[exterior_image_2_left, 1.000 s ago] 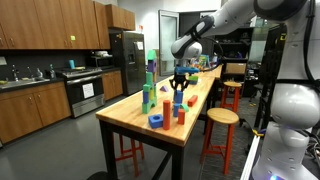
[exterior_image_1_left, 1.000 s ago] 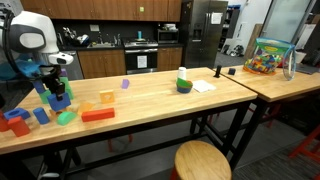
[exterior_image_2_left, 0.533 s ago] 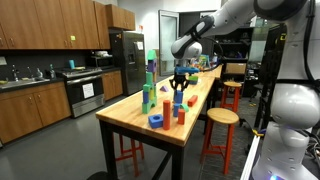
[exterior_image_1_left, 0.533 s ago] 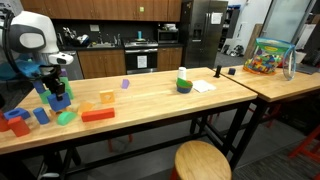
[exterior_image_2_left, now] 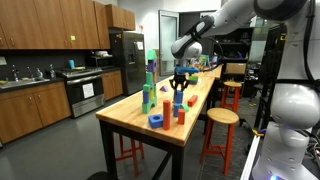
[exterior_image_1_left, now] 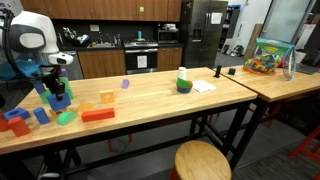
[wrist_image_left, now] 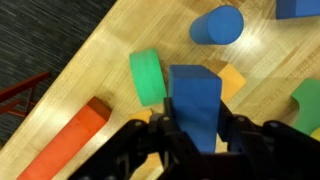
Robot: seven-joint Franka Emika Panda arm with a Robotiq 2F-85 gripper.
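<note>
Nothing has shifted since before: the arm reaches straight down, its gripper (wrist_image_left: 195, 135) clamped on a blue block (wrist_image_left: 193, 95) over the worktop (wrist_image_left: 160, 30), beside a green cylinder (wrist_image_left: 147, 76) and orange block (wrist_image_left: 232, 78).

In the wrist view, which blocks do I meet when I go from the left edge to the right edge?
long orange block → green round block → blue block held by the gripper → green block at the right edge
</note>
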